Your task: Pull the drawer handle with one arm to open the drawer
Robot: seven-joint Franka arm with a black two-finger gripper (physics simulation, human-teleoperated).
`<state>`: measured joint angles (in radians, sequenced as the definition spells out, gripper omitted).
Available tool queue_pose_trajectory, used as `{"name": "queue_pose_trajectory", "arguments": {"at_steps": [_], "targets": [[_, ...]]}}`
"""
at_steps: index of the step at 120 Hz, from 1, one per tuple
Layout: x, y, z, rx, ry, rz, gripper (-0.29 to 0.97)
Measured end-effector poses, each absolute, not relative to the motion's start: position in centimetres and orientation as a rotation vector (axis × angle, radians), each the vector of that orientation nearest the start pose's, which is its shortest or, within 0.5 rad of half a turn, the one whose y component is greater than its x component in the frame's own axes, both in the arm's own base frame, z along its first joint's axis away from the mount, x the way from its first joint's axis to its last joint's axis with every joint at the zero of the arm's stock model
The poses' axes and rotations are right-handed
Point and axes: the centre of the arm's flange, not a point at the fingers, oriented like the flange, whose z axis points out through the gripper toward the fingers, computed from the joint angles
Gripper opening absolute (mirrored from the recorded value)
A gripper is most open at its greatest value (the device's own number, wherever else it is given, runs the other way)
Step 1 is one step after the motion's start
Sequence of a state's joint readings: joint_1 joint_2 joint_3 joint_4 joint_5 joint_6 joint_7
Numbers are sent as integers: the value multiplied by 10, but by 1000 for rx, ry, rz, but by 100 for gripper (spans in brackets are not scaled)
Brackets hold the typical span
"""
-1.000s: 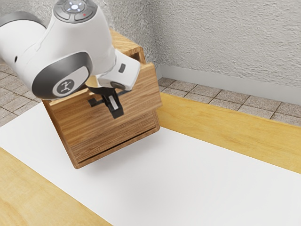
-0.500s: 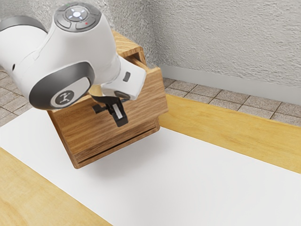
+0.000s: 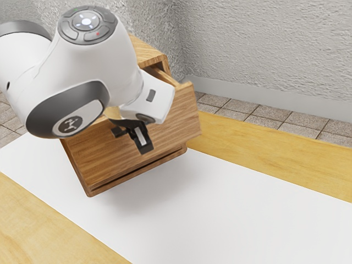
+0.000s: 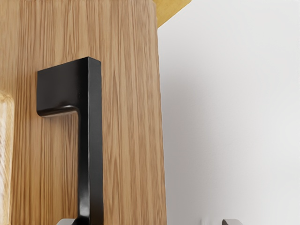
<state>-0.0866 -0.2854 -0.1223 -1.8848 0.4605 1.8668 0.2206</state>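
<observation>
Drawer [image 3: 170, 118] partly out, black handle [image 4: 89, 140] running level across its front, fingers [image 3: 142, 137] spread wide astride it, unclamped.

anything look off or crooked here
Nothing stands out. The light wooden cabinet rests flat on the white table surface. Its upper drawer juts out from the front, partly open, which fits the pull, with the black pincer at the black bar handle. Nothing looks spilled or broken.

white mat [image 3: 220, 209] on wooden table [image 3: 275, 148], tiled floor [image 3: 264, 113], rough grey wall [image 3: 264, 44]
</observation>
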Motion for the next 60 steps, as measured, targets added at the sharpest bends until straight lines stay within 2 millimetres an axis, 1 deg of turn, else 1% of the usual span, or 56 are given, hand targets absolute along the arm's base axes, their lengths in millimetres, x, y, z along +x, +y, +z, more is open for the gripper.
{"name": "queue_pose_trajectory", "arguments": {"at_steps": [9,32,60], "targets": [[480,-82,660,-2541,662,-353,36],[468,-86,661,-2539,652,-362,38],[464,-95,659,-2538,653,-371,41]]}}
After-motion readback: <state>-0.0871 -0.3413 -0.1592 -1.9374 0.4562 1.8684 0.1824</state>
